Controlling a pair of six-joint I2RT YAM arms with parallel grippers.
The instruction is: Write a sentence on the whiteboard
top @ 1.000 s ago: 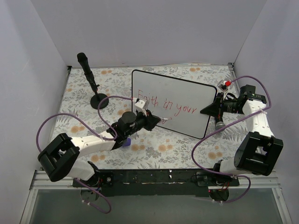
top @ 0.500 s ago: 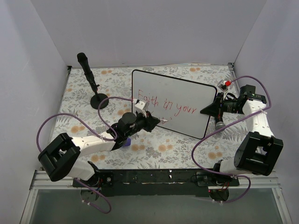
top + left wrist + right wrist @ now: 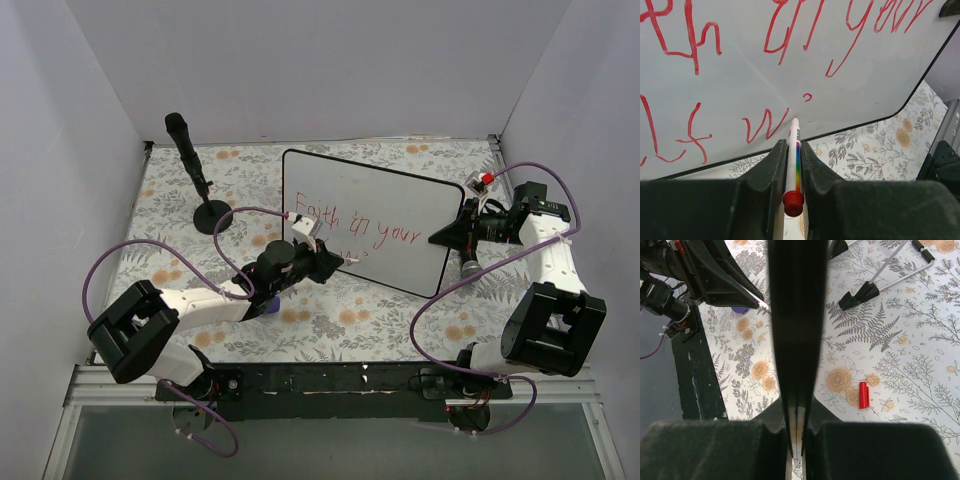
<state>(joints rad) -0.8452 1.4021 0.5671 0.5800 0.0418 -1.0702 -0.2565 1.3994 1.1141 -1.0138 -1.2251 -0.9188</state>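
Observation:
The whiteboard (image 3: 395, 205) stands tilted on the floral table and fills the left wrist view (image 3: 740, 90). The sentence (image 3: 365, 232) is red lettering, a top line "Faith in your" and a second line (image 3: 760, 127) with "lf w" and a small mark in view. My left gripper (image 3: 328, 262) is shut on a white marker with a red end (image 3: 793, 170); its tip touches the board right of the "w". My right gripper (image 3: 452, 234) is shut on the board's right edge (image 3: 796, 315), seen edge-on.
A black microphone stand (image 3: 195, 175) is at the back left. A red marker cap (image 3: 864, 394) lies on the table behind the board. The board's wire legs with black feet (image 3: 867, 290) show in the right wrist view. White walls enclose the table.
My left gripper has moved slightly down at the board's lower line with the marker. The right arm and board have not moved.

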